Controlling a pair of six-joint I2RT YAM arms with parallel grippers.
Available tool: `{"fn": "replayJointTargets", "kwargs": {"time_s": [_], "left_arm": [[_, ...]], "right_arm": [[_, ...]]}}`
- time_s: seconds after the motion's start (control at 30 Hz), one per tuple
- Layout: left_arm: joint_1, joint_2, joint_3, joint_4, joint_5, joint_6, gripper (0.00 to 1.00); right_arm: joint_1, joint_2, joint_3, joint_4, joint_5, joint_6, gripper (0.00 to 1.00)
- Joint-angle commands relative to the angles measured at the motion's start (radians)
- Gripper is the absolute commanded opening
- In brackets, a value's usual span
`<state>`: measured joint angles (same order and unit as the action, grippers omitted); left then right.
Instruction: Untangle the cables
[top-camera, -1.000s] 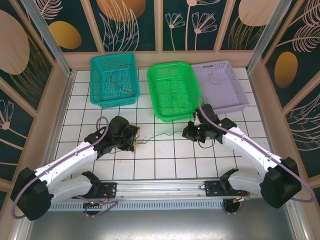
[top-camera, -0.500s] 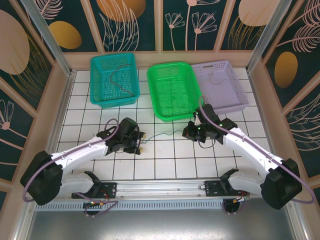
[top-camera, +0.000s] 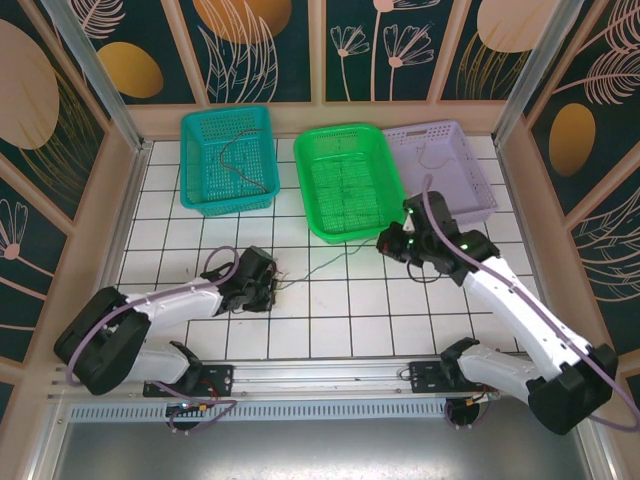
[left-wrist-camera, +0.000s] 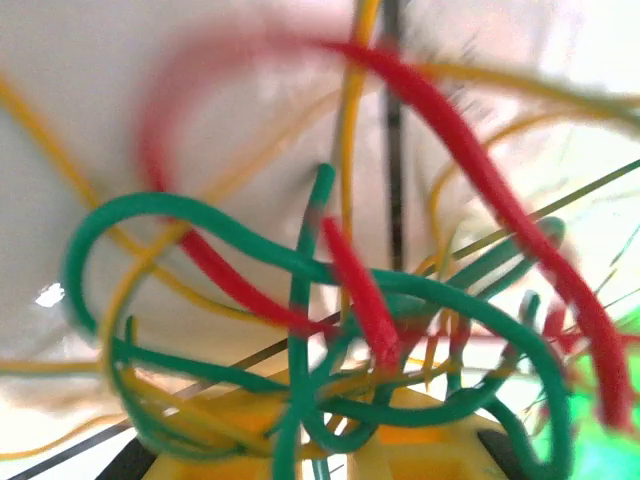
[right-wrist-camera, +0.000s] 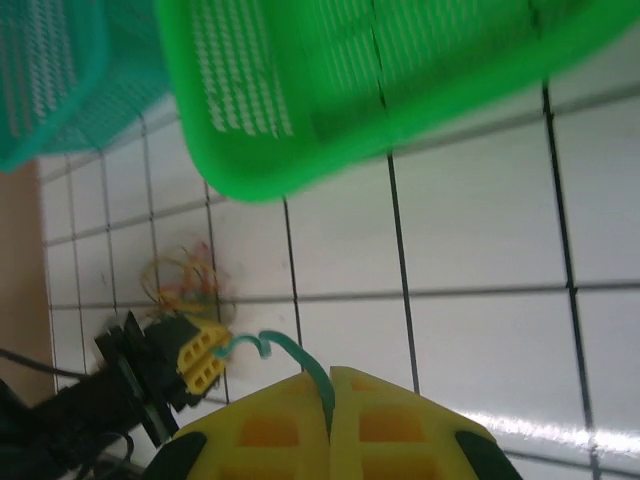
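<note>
The cables (top-camera: 283, 279) lie in a small red, green and yellow tangle on the white tiles. My left gripper (top-camera: 270, 290) is low at the tangle. Its yellow fingers are closing on the strands, and up close the loops of the cables (left-wrist-camera: 300, 270) crowd over my left gripper (left-wrist-camera: 335, 462). One green cable (top-camera: 330, 262) runs from the tangle to my right gripper (top-camera: 387, 243). In the right wrist view that green cable (right-wrist-camera: 300, 355) is pinched in my right gripper (right-wrist-camera: 330, 372), whose pads are shut. The left gripper (right-wrist-camera: 205, 360) sits beside the tangle (right-wrist-camera: 180, 280).
Three baskets stand at the back. The teal basket (top-camera: 190, 200) holds a dark wire (top-camera: 240, 160). The green basket (top-camera: 310, 215) is just beyond my right gripper. The purple basket (top-camera: 480, 190) holds a thin wire (top-camera: 430, 155). Patterned walls enclose the table.
My left gripper has dropped onto the tangle and is closing on it. My right gripper has lifted toward the back right, drawing the green cable out.
</note>
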<state>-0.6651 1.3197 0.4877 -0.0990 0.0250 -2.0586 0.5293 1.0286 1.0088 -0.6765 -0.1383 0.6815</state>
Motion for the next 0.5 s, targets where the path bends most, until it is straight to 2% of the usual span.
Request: {"fn": "replayJointTargets", "kwargs": {"time_s": [0.0, 0.2, 0.47], "left_arm": [[0.083, -0.024, -0.064, -0.103, -0.100, 0.068, 0.15], [0.159, -0.007, -0.057, -0.110, -0.122, 0.153, 0.17], [0.177, 0.030, -0.039, -0.094, -0.123, 0.203, 0.16]], "right_arm": [[-0.064, -0.088, 0.109, -0.040, 0.235, -0.103, 0.00], [-0.126, -0.106, 0.208, -0.004, 0.249, -0.185, 0.00], [-0.131, -0.108, 0.280, 0.022, 0.253, -0.176, 0.00]]}}
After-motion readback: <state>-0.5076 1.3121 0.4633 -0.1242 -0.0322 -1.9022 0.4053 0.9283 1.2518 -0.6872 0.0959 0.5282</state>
